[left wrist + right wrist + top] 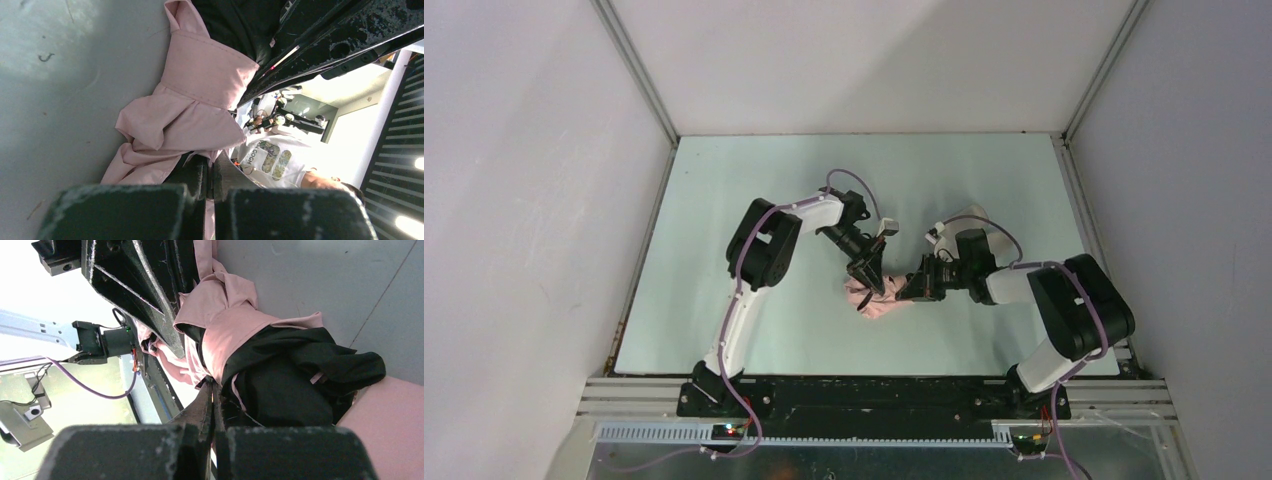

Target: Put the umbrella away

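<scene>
The umbrella (876, 300) lies as a crumpled bundle of salmon-pink fabric on the table's middle, between both arms. My left gripper (870, 277) comes down on it from behind. In the left wrist view its jaws (212, 165) are shut, with a fold of the pink fabric (200, 95) pinched between them. My right gripper (912, 287) reaches in from the right. Its jaws (212, 387) are shut on the edge of the fabric (235, 325), where the black lining (295, 375) bulges out. Shaft and handle are hidden.
The pale green table top (754, 190) is boxed in by white walls on three sides. A pale rounded object (972, 214) shows partly behind the right wrist. A smooth pinkish surface (390, 435) fills the lower right of the right wrist view.
</scene>
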You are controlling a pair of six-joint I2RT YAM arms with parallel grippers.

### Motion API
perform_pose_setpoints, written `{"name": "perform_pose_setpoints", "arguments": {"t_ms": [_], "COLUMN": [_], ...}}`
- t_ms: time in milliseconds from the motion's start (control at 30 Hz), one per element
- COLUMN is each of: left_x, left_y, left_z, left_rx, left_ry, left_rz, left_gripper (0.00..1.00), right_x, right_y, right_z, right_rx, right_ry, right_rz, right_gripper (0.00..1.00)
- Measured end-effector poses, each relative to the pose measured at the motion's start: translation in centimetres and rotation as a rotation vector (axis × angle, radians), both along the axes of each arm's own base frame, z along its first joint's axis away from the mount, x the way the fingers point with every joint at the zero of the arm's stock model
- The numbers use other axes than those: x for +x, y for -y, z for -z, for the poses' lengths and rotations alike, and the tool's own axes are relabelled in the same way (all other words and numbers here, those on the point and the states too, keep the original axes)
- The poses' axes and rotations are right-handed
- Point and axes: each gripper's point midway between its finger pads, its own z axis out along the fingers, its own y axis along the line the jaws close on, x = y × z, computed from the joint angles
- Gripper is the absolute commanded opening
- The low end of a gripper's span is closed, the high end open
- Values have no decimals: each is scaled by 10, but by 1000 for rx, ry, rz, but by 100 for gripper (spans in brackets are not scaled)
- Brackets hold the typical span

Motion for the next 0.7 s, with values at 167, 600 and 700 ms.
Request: {"name": "perform_pose_setpoints", "arguments": {"t_ms": [167, 600, 700], "left_x": [0, 10, 22], "left_y": [0, -5, -12], "left_z": [0, 0, 1], "left_rx": [0, -19, -20], "left_ry": [0, 25, 48], "left_rz": [0, -5, -30], "left_gripper": [0, 0, 0], "right_x": [0, -21, -35], "right_y": [0, 8, 12], "right_z": [0, 22, 28], "right_rx": [-29, -146, -158], "right_ry": [19, -16, -93], "right_rz": [11, 36, 35], "right_gripper": [0, 22, 24]}}
